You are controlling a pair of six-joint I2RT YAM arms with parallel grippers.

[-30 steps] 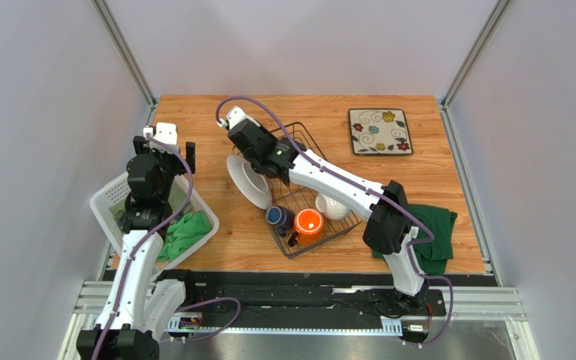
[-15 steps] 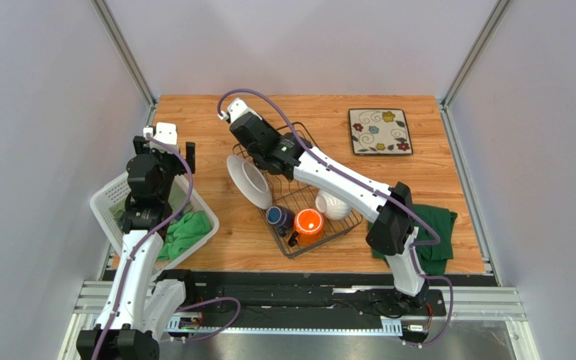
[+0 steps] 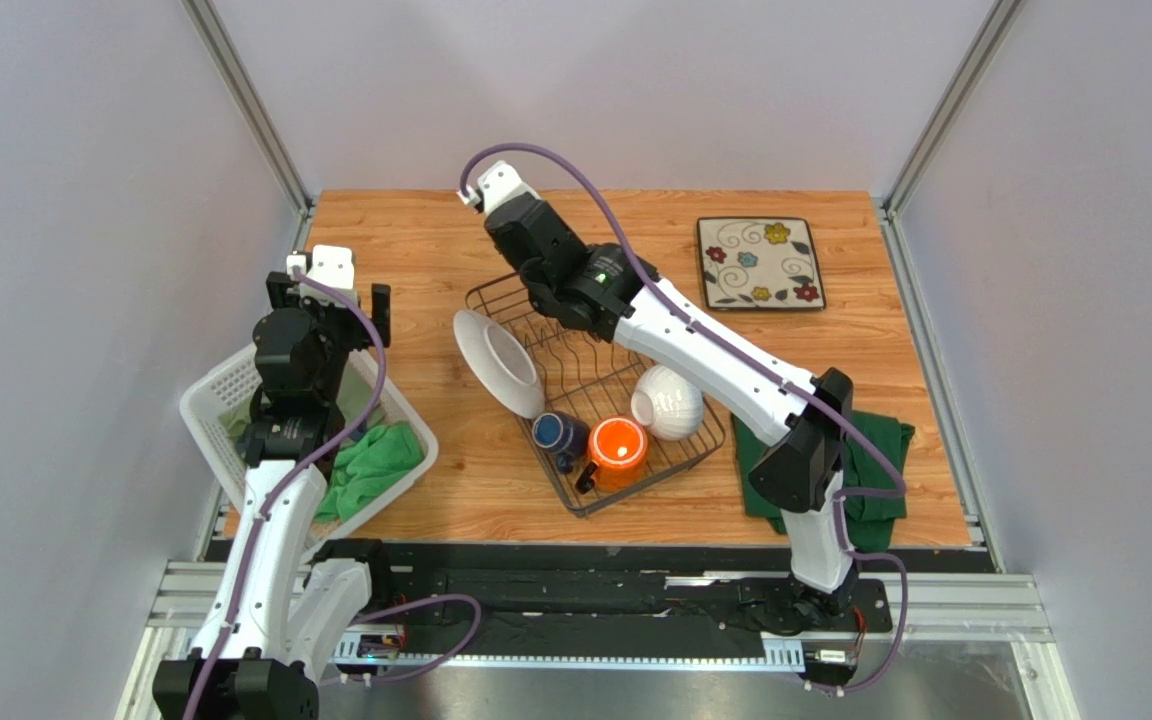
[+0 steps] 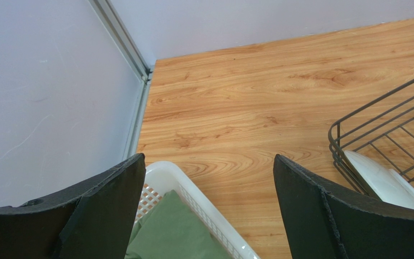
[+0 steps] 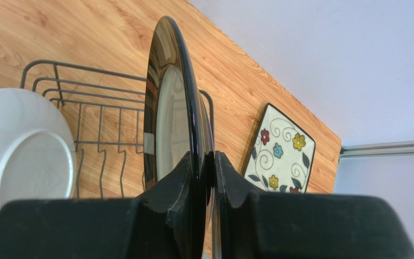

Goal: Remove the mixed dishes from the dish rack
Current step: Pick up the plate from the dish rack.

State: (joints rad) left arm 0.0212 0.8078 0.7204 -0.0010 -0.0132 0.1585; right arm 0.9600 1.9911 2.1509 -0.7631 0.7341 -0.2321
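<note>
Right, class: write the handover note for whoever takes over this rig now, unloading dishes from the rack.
Left gripper: open, over the table by the white basket.
Right gripper: shut on dark-rimmed plate, held on edge over the dish rack.
Done: square floral plate on the table.
To do: set this plate down; white plate, white ribbed bowl, orange mug, dark blue mug are in the rack.

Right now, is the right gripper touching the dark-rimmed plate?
Touching. The right wrist view shows the right gripper closed on the dark-rimmed plate, with a finger pressed against each side of its rim.
</note>
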